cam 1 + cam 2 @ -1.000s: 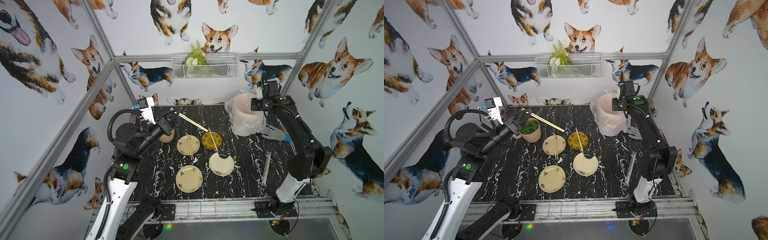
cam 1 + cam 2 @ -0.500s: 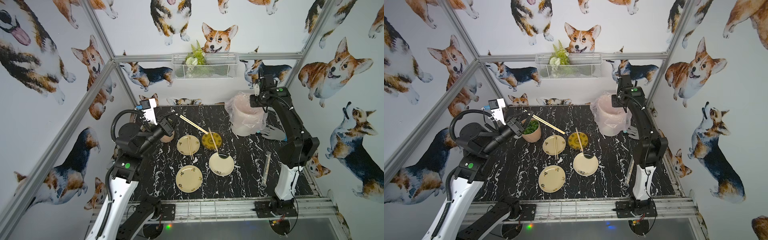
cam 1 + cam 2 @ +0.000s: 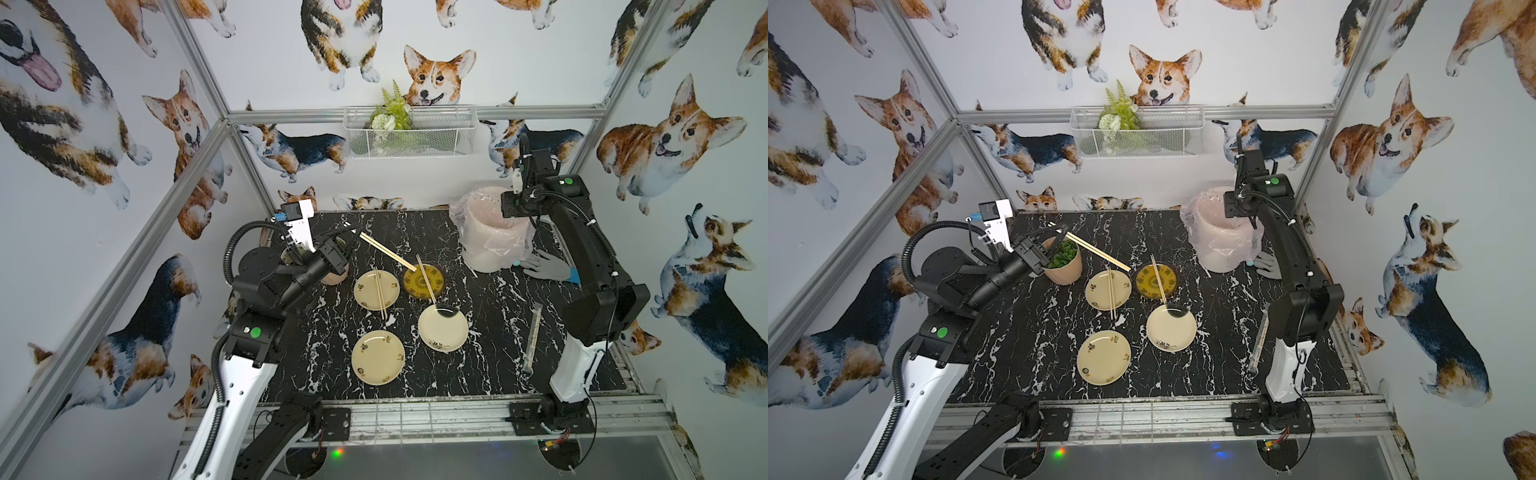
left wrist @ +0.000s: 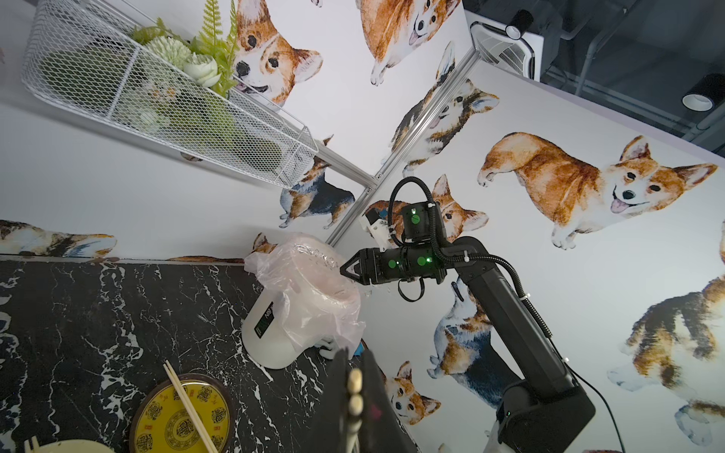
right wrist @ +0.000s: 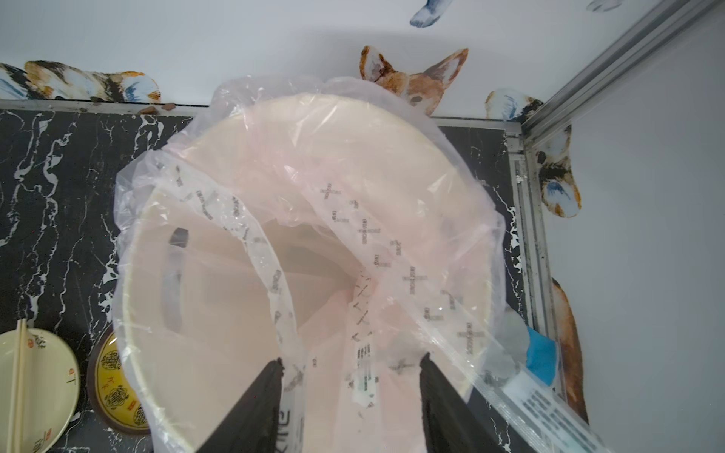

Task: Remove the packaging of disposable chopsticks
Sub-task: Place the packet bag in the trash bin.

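Observation:
My left gripper (image 3: 348,231) (image 4: 354,364) is shut on a bare pair of disposable chopsticks (image 3: 386,251) (image 3: 1090,247), held in the air near the plant pot; their round ends (image 4: 355,381) show between the jaws. My right gripper (image 5: 353,361) (image 4: 344,270) hangs open over the lined bin (image 3: 490,249). Clear printed packaging sleeves (image 5: 251,235) (image 5: 412,274) lie loose inside the bin, one brushing a finger (image 5: 270,376). Another packaging sleeve with chopsticks inside (image 3: 534,336) (image 3: 1260,336) lies on the table at the right. Bare pairs rest on a cream plate (image 3: 379,293) and a yellow plate (image 3: 426,278).
Two more cream plates (image 3: 377,357) (image 3: 442,328) sit at the front middle of the black marble table (image 3: 316,340). A plant pot (image 3: 1063,262) stands back left, under my left arm. A grey glove (image 3: 544,268) lies beside the bin. A wire basket (image 3: 409,133) hangs on the back wall.
My right gripper's jaws have opened above the bin, and that arm has folded more upright. The left gripper, still on the chopsticks, has shifted slightly.

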